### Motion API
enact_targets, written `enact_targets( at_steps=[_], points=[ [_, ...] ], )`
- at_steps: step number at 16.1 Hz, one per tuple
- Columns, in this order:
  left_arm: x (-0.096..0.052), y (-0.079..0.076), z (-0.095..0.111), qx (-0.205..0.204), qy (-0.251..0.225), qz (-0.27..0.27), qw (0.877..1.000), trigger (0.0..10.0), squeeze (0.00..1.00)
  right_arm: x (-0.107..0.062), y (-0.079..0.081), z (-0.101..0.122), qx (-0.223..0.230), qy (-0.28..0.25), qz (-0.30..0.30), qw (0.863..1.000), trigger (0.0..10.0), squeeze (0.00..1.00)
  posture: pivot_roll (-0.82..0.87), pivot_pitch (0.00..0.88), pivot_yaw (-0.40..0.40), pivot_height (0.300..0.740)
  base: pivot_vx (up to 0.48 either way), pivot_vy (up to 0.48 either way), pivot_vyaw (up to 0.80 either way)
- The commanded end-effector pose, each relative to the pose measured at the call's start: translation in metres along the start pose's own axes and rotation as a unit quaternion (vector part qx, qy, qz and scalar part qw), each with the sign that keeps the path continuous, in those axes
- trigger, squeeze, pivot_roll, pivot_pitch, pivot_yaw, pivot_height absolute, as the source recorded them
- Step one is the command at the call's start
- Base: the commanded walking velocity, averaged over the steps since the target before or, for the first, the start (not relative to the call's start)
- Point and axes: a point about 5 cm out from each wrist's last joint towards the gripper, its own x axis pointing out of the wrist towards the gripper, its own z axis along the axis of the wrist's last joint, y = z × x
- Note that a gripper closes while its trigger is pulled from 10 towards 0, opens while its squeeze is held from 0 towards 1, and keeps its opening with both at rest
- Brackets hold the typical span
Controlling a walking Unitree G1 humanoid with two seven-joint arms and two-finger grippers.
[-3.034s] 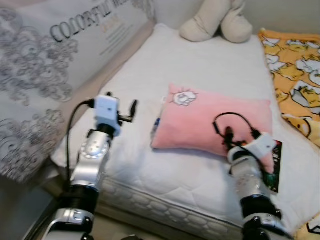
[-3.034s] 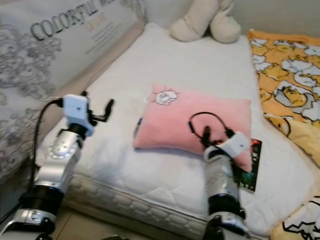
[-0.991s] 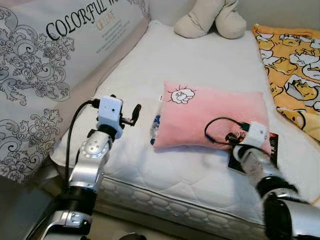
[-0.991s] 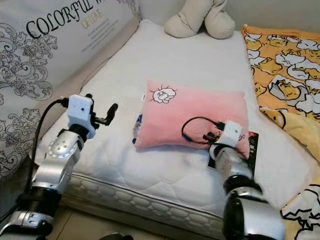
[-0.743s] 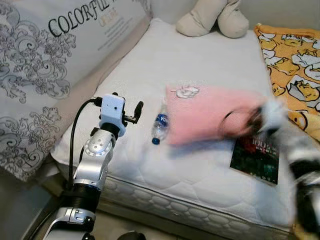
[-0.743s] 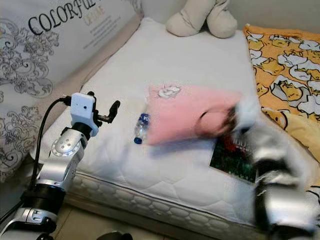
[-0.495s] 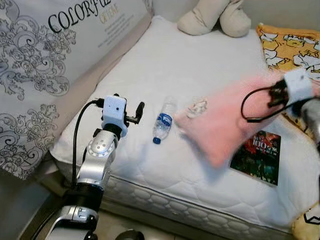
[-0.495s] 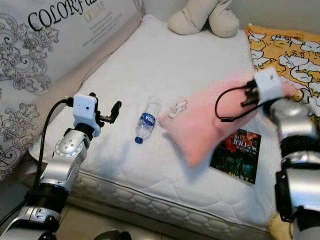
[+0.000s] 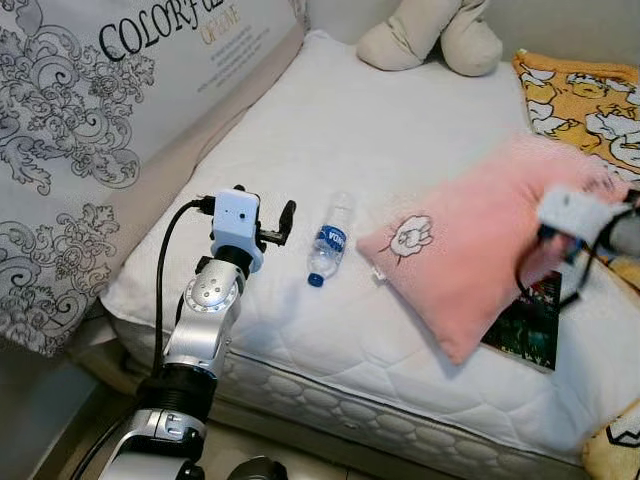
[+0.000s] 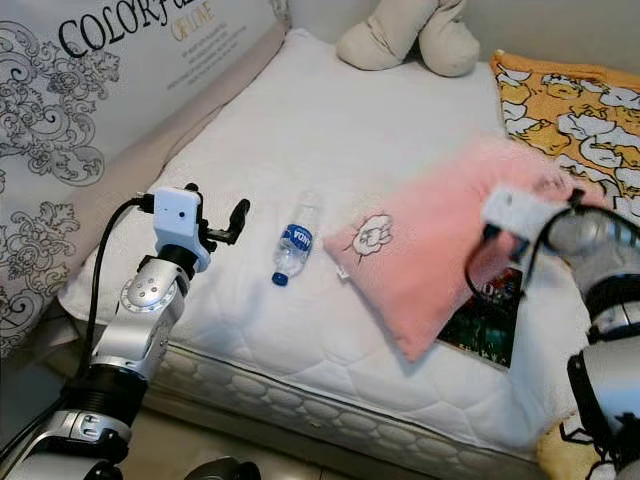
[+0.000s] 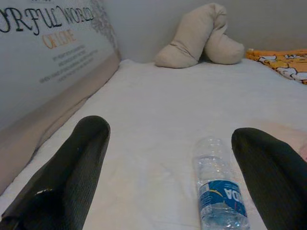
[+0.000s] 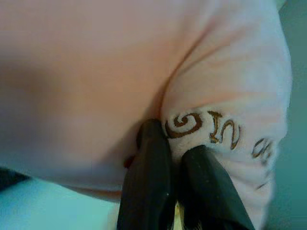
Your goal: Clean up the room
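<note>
My right gripper [image 12: 175,143] is shut on a corner of the pink pillow [image 9: 480,250], with both fingers [image 12: 146,182] pinching the fabric. The pillow hangs tilted above the right side of the white mattress [image 9: 380,130], its embroidered face showing. Its low corner overlaps a dark book [image 9: 525,325]. A small water bottle [image 9: 327,248] with a blue label lies on the mattress left of the pillow. My left gripper [image 9: 286,216] hovers open just left of the bottle [image 11: 218,191], fingers [image 11: 76,172] wide apart with nothing between them.
A beige plush toy [image 9: 430,35] lies at the head of the bed. A yellow patterned blanket [image 9: 580,85] covers the right side. A large grey printed cushion [image 9: 90,130] leans along the left. The mattress front edge [image 9: 380,410] is close to me.
My right gripper lifted the pink pillow off the mattress and swung it right, uncovering the bottle and book. The pillow is still held tilted in the air. The left arm barely moved.
</note>
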Motion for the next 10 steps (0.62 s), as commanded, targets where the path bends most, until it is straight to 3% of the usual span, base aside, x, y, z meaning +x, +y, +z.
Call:
enact_targets(
  at_steps=[1,2,3,4,7,10],
  points=[
    [0.000,-0.003,0.002,0.002,-0.005,-0.004,1.000,10.0,0.00,-0.005,-0.017,0.002,-0.022,-0.004,-0.034,0.999,0.0,0.23,-0.07,0.000,-0.005,0.740,0.000,0.000,0.00],
    [-0.001,-0.006,0.001,0.000,-0.004,-0.008,1.000,10.0,0.00,-0.008,-0.035,0.013,-0.005,-0.021,-0.091,0.996,0.0,0.21,-0.07,0.000,-0.004,0.740,0.000,0.000,0.00],
    [0.000,-0.007,0.001,0.000,-0.004,-0.008,1.000,10.0,0.00,-0.010,-0.044,0.017,0.027,-0.034,-0.124,0.991,10.0,0.21,-0.07,0.000,-0.004,0.740,0.000,0.000,0.00],
    [0.000,-0.008,0.001,0.000,-0.005,-0.010,1.000,10.0,0.00,-0.011,-0.047,0.019,0.055,-0.042,-0.133,0.989,10.0,1.00,-0.07,0.000,-0.002,0.740,0.000,0.000,0.00],
    [0.003,-0.011,0.004,0.008,-0.010,-0.015,1.000,10.0,0.00,-0.009,-0.045,0.023,0.076,-0.057,-0.133,0.987,10.0,1.00,-0.08,0.000,0.008,0.740,0.000,0.000,0.00],
    [0.005,-0.013,0.004,0.008,-0.009,-0.020,1.000,10.0,0.00,-0.012,-0.049,0.019,0.052,-0.050,-0.137,0.988,10.0,1.00,-0.09,0.000,0.013,0.740,0.000,0.000,0.00]
  ],
)
